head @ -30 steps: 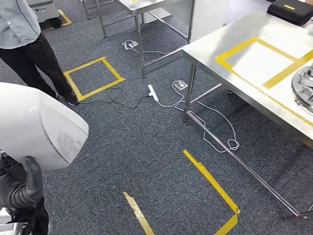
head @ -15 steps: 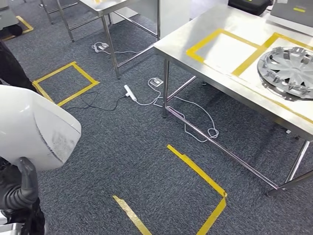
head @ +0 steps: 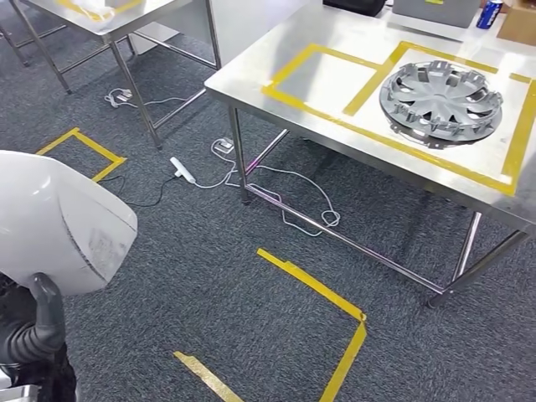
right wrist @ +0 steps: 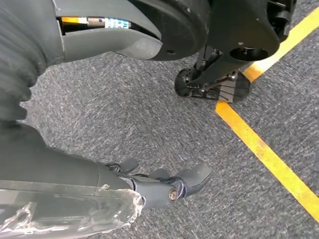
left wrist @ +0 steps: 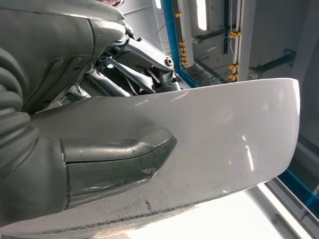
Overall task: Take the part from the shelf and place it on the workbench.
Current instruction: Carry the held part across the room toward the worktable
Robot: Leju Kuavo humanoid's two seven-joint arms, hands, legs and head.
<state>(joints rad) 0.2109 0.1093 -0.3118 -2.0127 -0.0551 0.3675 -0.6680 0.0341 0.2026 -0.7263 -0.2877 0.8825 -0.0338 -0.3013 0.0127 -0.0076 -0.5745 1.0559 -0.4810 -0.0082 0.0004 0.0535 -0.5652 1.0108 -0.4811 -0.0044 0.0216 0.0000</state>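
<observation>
We are carrying the white part (head: 60, 222) in our left hand (head: 28, 322). The hand is gripping it from below, with the thumb (left wrist: 112, 162) pressing on its smooth side. The part is sitting on top of that hand, low at our left.

Our right hand (right wrist: 165, 186) is hanging down over the grey carpet (head: 208, 276). It is holding nothing, and its fingers are lying loose and a little apart.

The workbench (head: 354, 126) is ahead and to the right of our left hand, well apart from it. A grey wheel cover (head: 440, 102) is lying on it inside 1 yellow tape box. Beside it, the other tape box (head: 310, 74) is bare, and we are thinking the part goes there.

To do this well, we are keeping the grip tight, holding the part level, stepping slowly, and watching the cable (head: 297, 201) on the floor.
</observation>
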